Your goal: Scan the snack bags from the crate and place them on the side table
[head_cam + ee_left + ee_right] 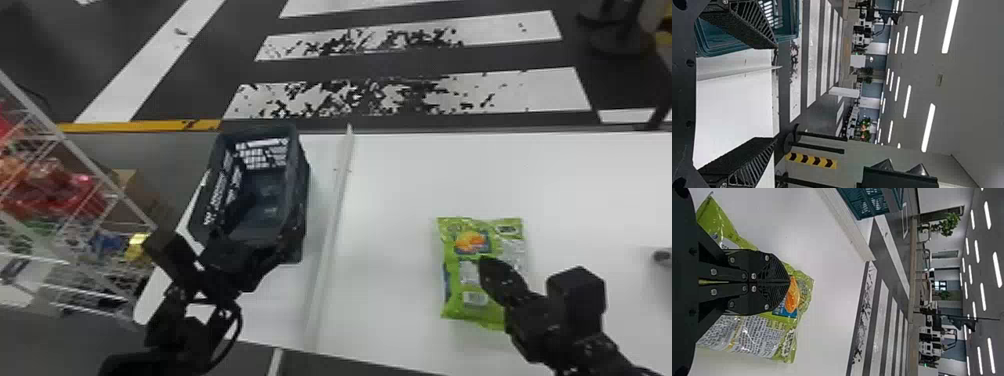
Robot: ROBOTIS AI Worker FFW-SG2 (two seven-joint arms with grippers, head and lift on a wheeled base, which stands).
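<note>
black and nearest the camera, the right tool point(789, 282) points out over a green snack bag point(457, 287), its two flat fingers closed together; no film shows pinched between their tips. the bag lies flat on the white tabletop point(400, 195), to the right of a raised divider point(332, 215). the crate point(257, 132) is left of the divider, with the left tool point(775, 93) open wide near it. if the right tool presses down while closed, the bag could crumple or skid. a shallow pinch of loose, glossy film could let it slip when lifted. wrinkles, glare or the fingers themselves could spoil a scan. should the left arm swing carelessly, it may knock the crate.
</note>
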